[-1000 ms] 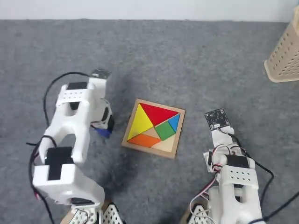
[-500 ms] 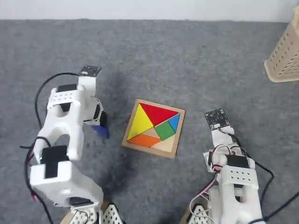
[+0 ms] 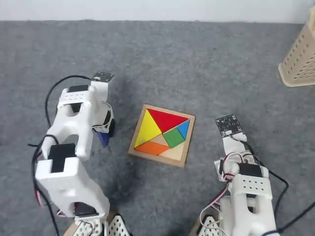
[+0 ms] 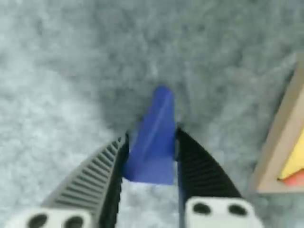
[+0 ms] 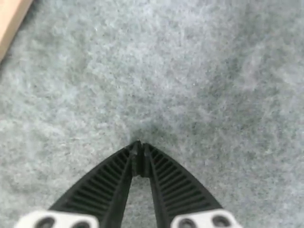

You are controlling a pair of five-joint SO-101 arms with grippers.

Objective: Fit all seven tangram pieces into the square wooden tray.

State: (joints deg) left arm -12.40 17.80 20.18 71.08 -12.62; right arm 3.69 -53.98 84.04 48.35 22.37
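Blue piece [image 4: 159, 114] gripped by left tool [image 4: 151, 137], near tray [image 4: 278, 142].

Carpeted room: grey carpet [image 3: 206, 59], slatted basket [image 3: 301, 54]

No text, labels, brands, numbers or signs can be read; the black board [image 3: 230, 126] on the right arm carries tiny white marks, too small to make out
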